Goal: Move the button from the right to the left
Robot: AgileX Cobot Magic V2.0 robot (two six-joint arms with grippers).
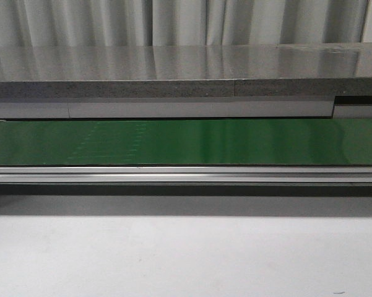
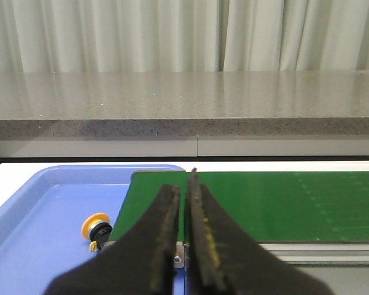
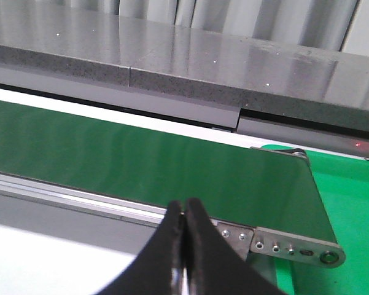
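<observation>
Backdrop: pale curtains [image 1: 173,21] hang behind a grey speckled counter [image 1: 173,74] on my front feed.
Front view: I see the green conveyor belt [image 1: 186,141] running across, its aluminium rail [image 1: 186,175] below, then the white table [image 1: 186,260]; neither arm shows.
Left wrist view: my left gripper [image 2: 185,203] has its fingers nearly together, a thin slit between them, nothing held. At eight o'clock from the tips, the button [image 2: 97,228] lies in a blue tray [image 2: 43,203], just beside the belt's end.
Right wrist view: my right gripper [image 3: 184,212] is pinched closed on nothing, over the belt's rail; a green bin [image 3: 350,203] sits at three o'clock.
</observation>
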